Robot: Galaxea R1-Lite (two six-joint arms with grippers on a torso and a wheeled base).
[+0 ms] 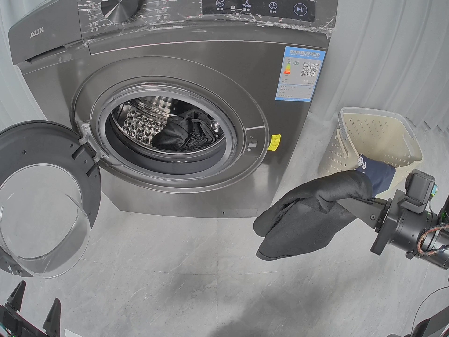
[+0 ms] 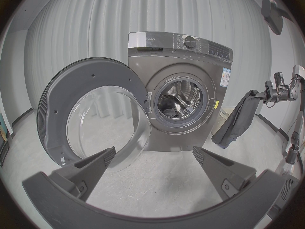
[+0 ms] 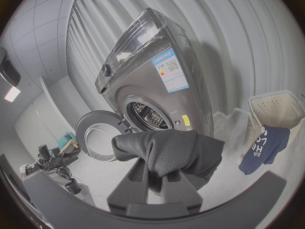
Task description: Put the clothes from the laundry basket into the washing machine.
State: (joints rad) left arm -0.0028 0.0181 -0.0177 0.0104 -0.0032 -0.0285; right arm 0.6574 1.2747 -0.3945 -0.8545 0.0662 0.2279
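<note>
- Right gripper (image 3: pixel 155 175): fingers pressed together on a fold of a dark garment (image 1: pixel 304 221). The tips are buried in the cloth, so the exact hold is hard to make out.
- Dark garment: hangs in loose folds from the right gripper, above the grey floor (image 1: pixel 187 267), between the washing machine (image 1: pixel 187 62) and the laundry basket (image 1: pixel 337 157).
- Left gripper (image 2: pixel 153 149): fingers spread wide with nothing between them, held low on the robot's left, facing the machine's front.
- Washing machine: grey front-loader with its round door (image 1: pixel 42 141) swung fully open toward the robot's left.
- Drum (image 1: pixel 140 122): a heap of black clothes (image 1: pixel 184 134) lies in its lower part.
- Laundry basket: cream with perforated walls, standing on the floor just beside the machine's right side.
- Navy shirt (image 1: pixel 380 174): draped over the basket's near rim, partly hanging outside, close to the held garment.
</note>
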